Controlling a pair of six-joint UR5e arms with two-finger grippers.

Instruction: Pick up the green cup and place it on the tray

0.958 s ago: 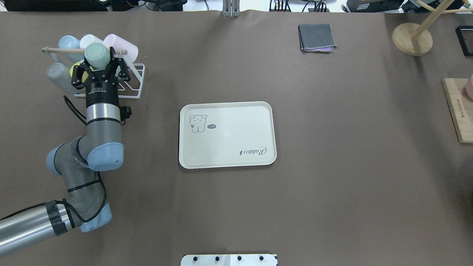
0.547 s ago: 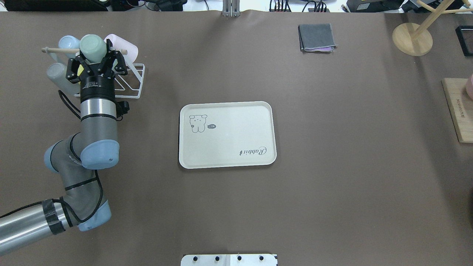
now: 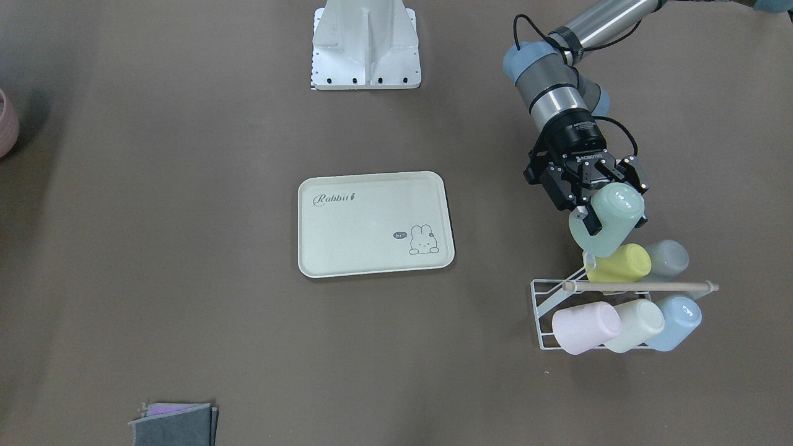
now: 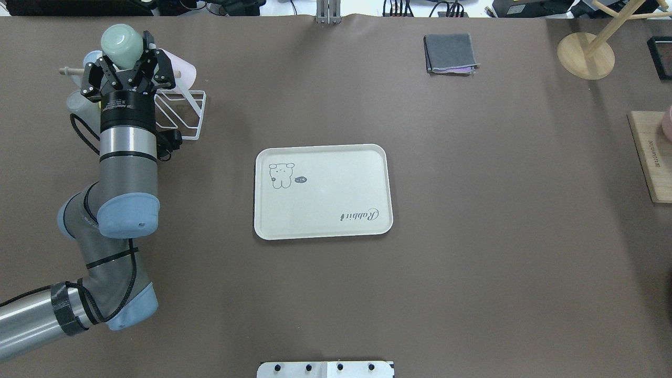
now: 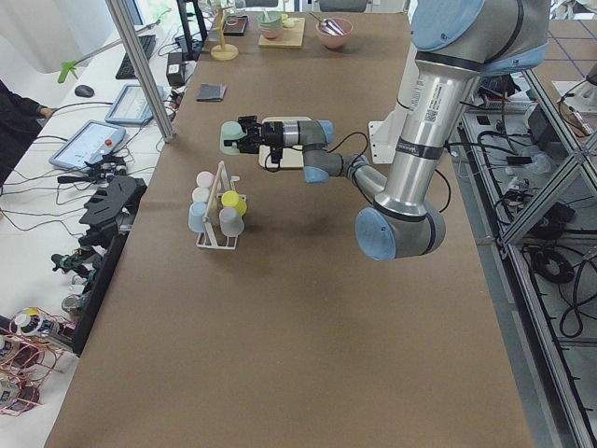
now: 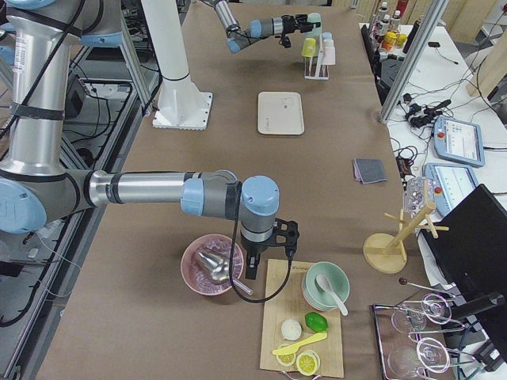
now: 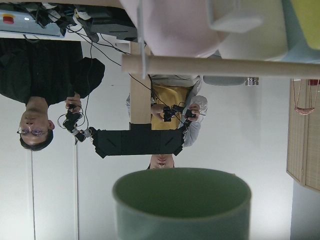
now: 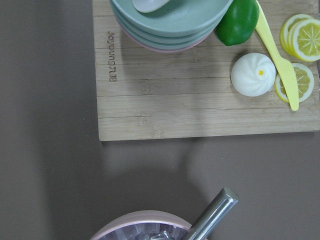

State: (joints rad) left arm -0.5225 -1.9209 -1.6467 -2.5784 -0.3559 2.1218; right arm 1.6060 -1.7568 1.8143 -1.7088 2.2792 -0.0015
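The green cup (image 4: 121, 38) is a mint tumbler held upside down in my left gripper (image 4: 127, 59), which is shut on it. It hangs in the air above the white wire rack (image 4: 188, 113) at the table's far left. It also shows in the front-facing view (image 3: 614, 204), with the gripper (image 3: 604, 214) around it, and its rim fills the bottom of the left wrist view (image 7: 182, 200). The cream tray (image 4: 325, 202) lies empty at the table's middle, well to the right of the cup. My right gripper (image 6: 251, 267) shows only in the exterior right view, over a pink bowl; it is open.
The rack (image 3: 545, 306) holds a yellow-green cup (image 3: 619, 263), a grey cup (image 3: 669, 257), a pink cup (image 3: 585, 327), a cream cup (image 3: 638, 323) and a blue cup (image 3: 681, 319) under a wooden rod. A folded grey cloth (image 4: 450, 53) and a wooden stand (image 4: 585, 55) lie far right.
My left gripper has moved away from the rack's pegs with the green cup, rising and shifting toward the table's far left corner. The tray has not moved.
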